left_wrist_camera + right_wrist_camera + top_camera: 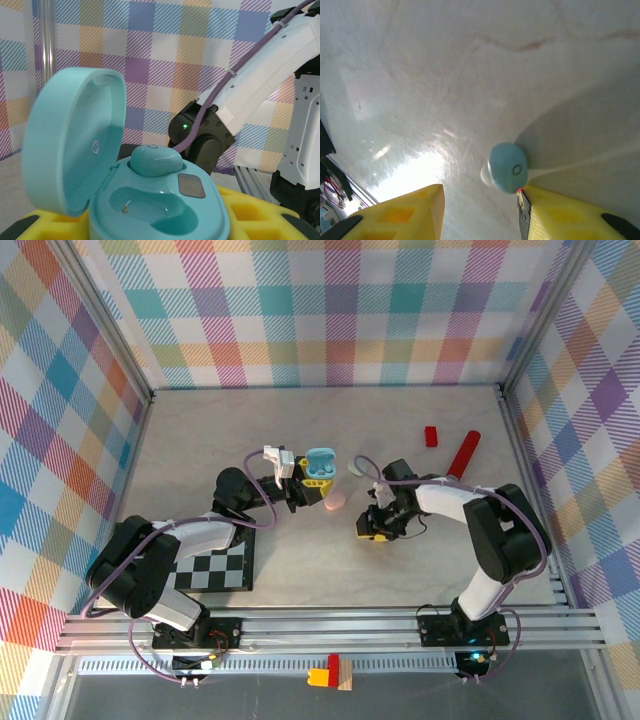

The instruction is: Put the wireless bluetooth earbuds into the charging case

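My left gripper point(160, 227) is shut on the base of a mint charging case point(165, 210), its yellow fingers point(260, 220) on either side. The case's lid point(70, 145) stands open. One mint earbud point(155, 160) sits in the far slot, and the near slot point(150, 212) is empty. From above, the case point(320, 466) is held up near the table's middle. A second mint earbud point(507, 167) lies on the table below my right gripper point(480, 210), which is open. That earbud rests just at the tip of the right-hand yellow finger point(560, 215), not between the two.
Two red blocks point(431, 436) point(463, 452) lie at the back right. A pale oval piece point(360, 468) and a small pink thing point(335, 502) lie between the grippers. A checkerboard mat point(215, 568) sits near the left arm. The right arm point(280, 80) stands to the right of the case.
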Controlling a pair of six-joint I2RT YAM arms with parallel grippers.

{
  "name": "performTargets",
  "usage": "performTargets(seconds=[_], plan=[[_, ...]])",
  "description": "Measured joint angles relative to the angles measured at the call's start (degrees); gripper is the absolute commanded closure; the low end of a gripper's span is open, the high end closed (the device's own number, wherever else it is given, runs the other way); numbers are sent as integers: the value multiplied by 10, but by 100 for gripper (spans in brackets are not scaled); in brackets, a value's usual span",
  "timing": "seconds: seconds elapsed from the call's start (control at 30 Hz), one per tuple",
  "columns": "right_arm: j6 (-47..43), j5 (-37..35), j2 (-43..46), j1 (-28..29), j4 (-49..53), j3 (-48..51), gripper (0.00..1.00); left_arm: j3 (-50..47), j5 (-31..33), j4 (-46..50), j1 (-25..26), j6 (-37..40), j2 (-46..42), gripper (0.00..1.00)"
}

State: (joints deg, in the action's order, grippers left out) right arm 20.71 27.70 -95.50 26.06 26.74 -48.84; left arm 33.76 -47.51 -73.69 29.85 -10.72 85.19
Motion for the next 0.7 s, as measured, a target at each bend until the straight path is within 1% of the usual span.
performTargets(seconds=[0.2,0.37,0.47,0.53,0.7], plan=[[10,-49,48,5,2,4,59,0,0,0,0,0,-2,59],[20,-73,41,2,-9,0,59,0,0,0,0,0,-3,59],[24,-73,24,2,-20,-4,59,0,0,0,0,0,-7,59],[25,-68,13,2,-27,-5,62,0,0,0,0,0,-8,59],[26,-50,-6,-2,-36,-8,64,0,0,0,0,0,-8,58]])
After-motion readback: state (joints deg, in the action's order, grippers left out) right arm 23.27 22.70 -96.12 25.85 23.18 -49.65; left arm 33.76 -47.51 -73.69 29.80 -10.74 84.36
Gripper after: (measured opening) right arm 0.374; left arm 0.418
